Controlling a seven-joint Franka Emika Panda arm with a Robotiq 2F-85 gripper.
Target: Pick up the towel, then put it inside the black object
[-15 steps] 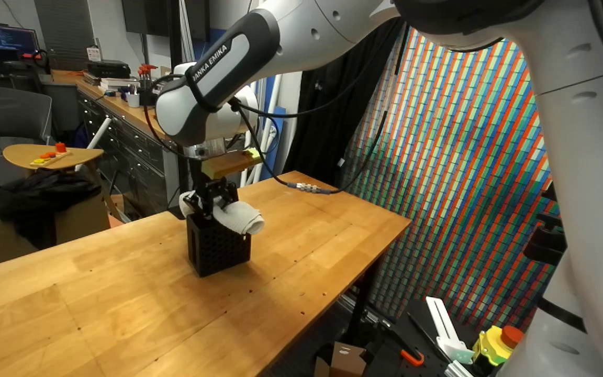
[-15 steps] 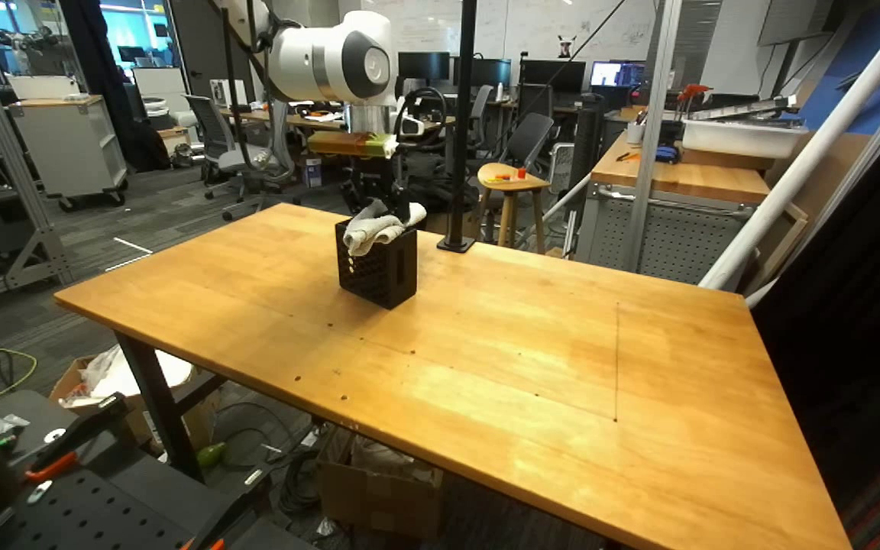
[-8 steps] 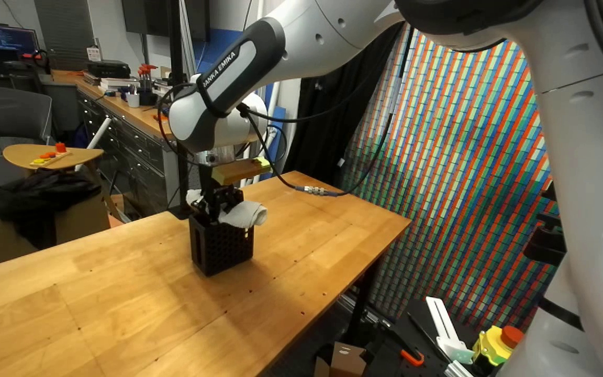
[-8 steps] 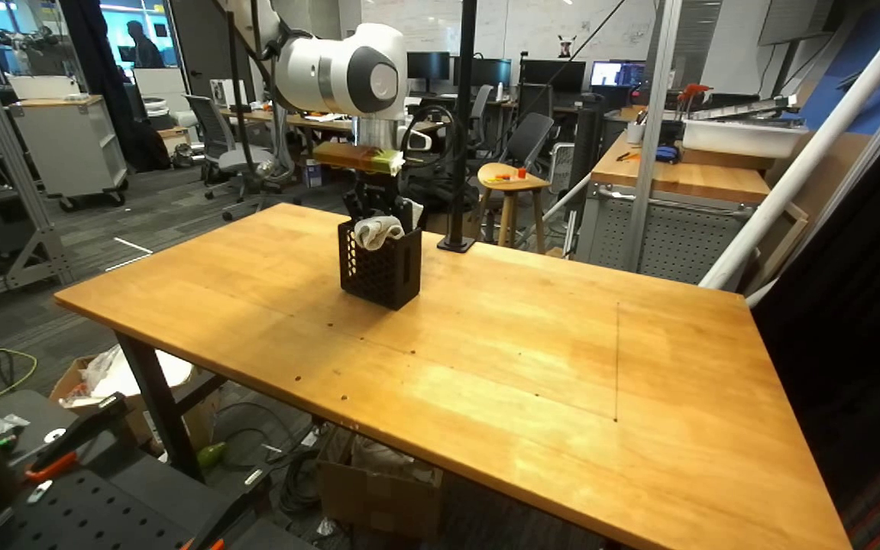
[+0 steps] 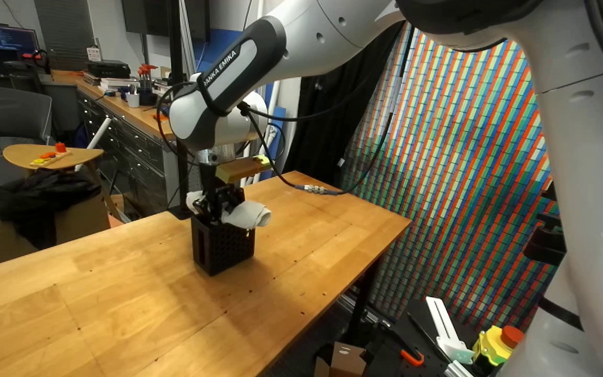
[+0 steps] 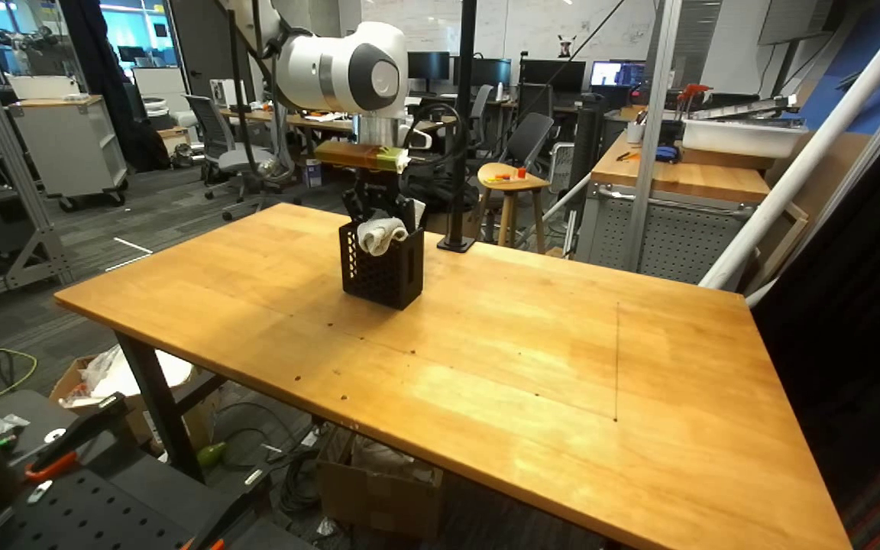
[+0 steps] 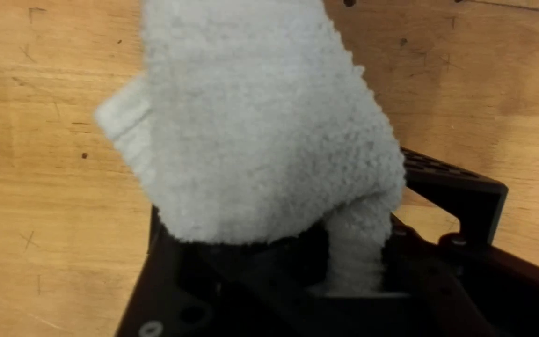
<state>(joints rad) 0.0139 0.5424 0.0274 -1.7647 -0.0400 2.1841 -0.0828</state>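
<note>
The towel (image 7: 260, 131) sits bunched across the mouth of the black box (image 6: 379, 279), overhanging its rim; pick-up appears complete, insertion unfinished, and whether the hand (image 6: 386, 215) clamps the towel cannot be determined.

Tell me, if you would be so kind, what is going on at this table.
A white, black-trimmed robot arm is handling a whitish, nubbly cloth towel at the open top of a black, perforated box on a pale wooden table. Its black jaws sit among the towel's folds, though whether they are shut on it cannot be seen. Part of the towel sticks out over the box's rim, so it is not fully inside.
</note>
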